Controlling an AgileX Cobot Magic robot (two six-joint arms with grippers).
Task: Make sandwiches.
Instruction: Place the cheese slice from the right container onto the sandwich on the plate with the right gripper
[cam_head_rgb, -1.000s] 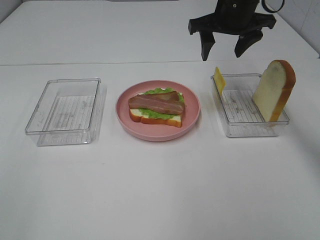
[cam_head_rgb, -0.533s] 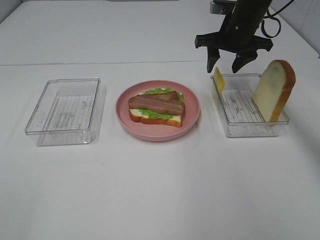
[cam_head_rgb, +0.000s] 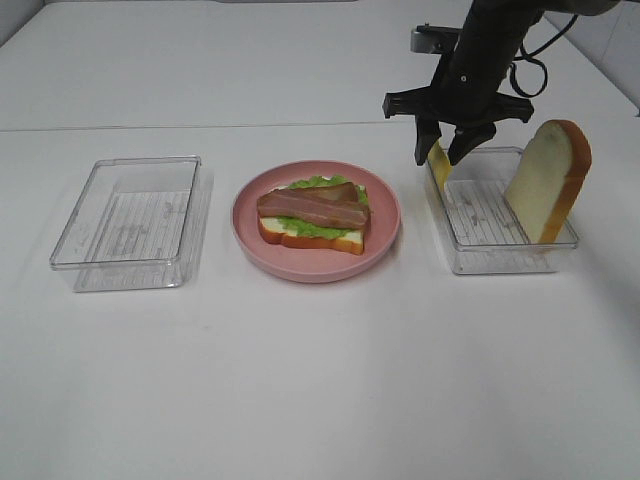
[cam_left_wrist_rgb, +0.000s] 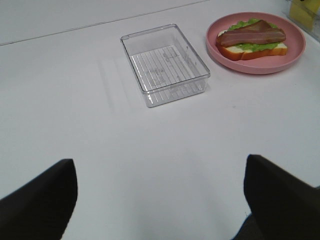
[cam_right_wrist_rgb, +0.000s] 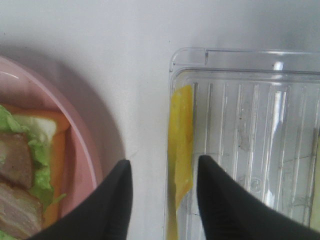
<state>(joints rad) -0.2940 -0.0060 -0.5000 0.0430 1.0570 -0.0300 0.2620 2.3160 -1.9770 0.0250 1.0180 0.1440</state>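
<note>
R tool (cam_head_rgb: 447, 152), jaws wide astride cheese slice (cam_head_rgb: 437, 160): lower w/ pads kept above tray (cam_head_rgb: 500, 260) rim, pinch cheese only, not wall, lift straight.

The high camera hangs out front and looks down across the white table (cam_head_rgb: 320, 400) toward its far edge. It sits far enough back to take in the left tray (cam_head_rgb: 130, 275), the pink plate (cam_head_rgb: 300, 272) and the right tray (cam_head_rgb: 500, 262) in one row. The left wrist camera sits low and well back, looking slantwise over the tabletop (a long, shallow view). It shares the left tray and the plate with the high view. The right wrist camera points almost straight down, very near, at the right tray's corner, the cheese slice (cam_right_wrist_rgb: 181, 130) against its wall and part of the plate's rim. The plate shows in all three views.
</note>
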